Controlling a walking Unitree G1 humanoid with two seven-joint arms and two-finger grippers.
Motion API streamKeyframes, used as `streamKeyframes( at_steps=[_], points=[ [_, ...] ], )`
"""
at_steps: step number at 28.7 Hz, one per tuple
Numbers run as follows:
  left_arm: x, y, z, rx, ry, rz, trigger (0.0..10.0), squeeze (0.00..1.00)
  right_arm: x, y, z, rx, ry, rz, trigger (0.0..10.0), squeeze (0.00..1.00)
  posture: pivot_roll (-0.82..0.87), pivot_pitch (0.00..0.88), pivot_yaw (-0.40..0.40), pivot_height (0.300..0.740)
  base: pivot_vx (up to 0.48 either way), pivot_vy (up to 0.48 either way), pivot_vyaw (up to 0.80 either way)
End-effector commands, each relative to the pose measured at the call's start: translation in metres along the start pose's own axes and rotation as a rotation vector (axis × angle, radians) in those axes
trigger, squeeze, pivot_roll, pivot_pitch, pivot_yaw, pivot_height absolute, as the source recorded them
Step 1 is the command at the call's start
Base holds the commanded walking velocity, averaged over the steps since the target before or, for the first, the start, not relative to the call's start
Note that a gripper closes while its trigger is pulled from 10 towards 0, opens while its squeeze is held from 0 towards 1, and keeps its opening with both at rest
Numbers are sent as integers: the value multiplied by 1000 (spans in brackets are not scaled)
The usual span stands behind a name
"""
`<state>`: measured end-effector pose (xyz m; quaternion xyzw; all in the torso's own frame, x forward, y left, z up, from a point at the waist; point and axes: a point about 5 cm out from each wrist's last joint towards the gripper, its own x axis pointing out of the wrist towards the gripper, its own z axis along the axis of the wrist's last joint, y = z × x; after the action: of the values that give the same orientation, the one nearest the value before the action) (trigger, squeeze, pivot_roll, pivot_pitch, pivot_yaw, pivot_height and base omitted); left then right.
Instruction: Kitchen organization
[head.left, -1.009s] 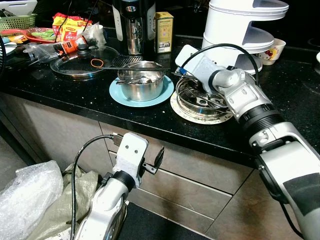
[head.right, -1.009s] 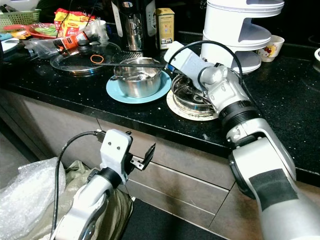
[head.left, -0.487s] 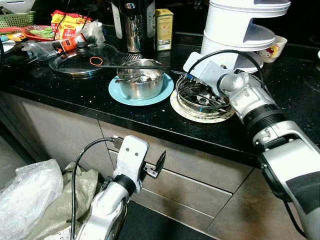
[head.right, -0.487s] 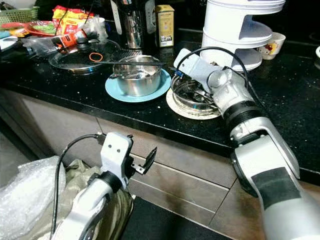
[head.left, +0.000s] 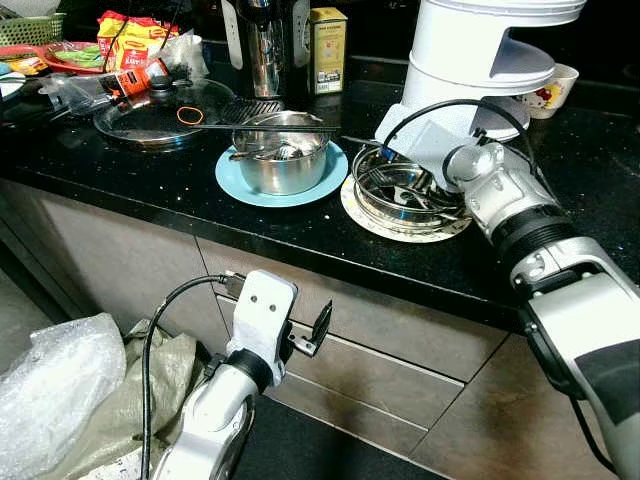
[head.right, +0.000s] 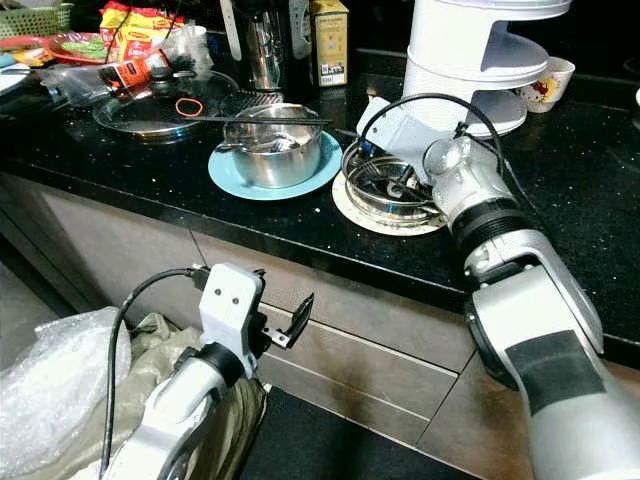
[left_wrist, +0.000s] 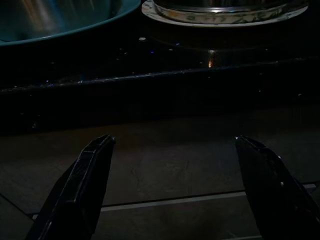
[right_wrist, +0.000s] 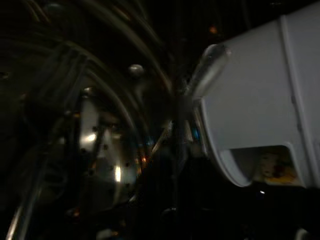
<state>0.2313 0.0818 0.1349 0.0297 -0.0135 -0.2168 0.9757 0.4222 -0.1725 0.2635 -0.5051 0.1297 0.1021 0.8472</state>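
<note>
Steel basket (head.left: 405, 190): one round solid-sided dish holding a tangle of cutlery, count not readable; it sits on one pale patterned plate (head.left: 372, 221) near the front edge of the desk (head.left: 150, 175).
Right hand (head.left: 400, 140): reaches down over the far rim of the steel basket, its white wrist block above the cutlery; whether its fingers are apart or together cannot be told, as the right wrist view is dark and blurred.
Steel pot (head.left: 283, 158): one, just left of the basket, standing on one blue plate (head.left: 322, 186); utensils lie inside, and one black spatula (head.left: 262, 126) rests across its rim.
Glass lid (head.left: 160, 112): one, lying flat left of the pot, with one orange ring (head.left: 187, 115) on it.
White tiered rack: one, behind the basket; one printed cup (head.left: 550, 88) beside it.
Far row: one black-and-steel jug (head.left: 262, 45), one yellow box (head.left: 327, 36), one red-yellow packet (head.left: 135, 40).
Left hand (head.left: 308, 337): held below the desk before the drawer fronts (head.left: 400, 340), two fingers (left_wrist: 80, 185) spread apart, gripping nothing.
Floor: one clear plastic bag (head.left: 45, 385).
</note>
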Motion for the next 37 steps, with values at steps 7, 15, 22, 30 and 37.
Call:
streamKeyframes(
  at_steps=[7, 15, 22, 30, 37],
  points=[
    [1, 0, -3, -10, 19, 3, 10000, 0, 0, -1, -4, 24, -5, 9, 0, 0, 82, 47, 1, 736, 0, 0, 0],
    [3, 2, -4, -7, 21, 7, 10000, 0, -5, -15, -3, 216, -108, -56, 0, 0, 87, 27, -1, 736, 0, 0, 0],
    [7, 1, 0, 25, -1, -13, 10000, 0, -28, -41, 3, 726, -508, -162, 0, 0, 80, 8, 2, 736, 0, 0, 0],
    [10, -6, 8, 72, -44, -103, 10000, 0, -55, -33, -32, 1005, -686, -130, 9412, 0, 59, 0, 8, 736, 0, 0, 0],
    [21, 0, 21, 93, -98, -111, 10000, 0, -85, -4, -69, 1166, -681, -149, 10000, 0, 40, 0, 20, 736, 0, 0, 0]
  ],
)
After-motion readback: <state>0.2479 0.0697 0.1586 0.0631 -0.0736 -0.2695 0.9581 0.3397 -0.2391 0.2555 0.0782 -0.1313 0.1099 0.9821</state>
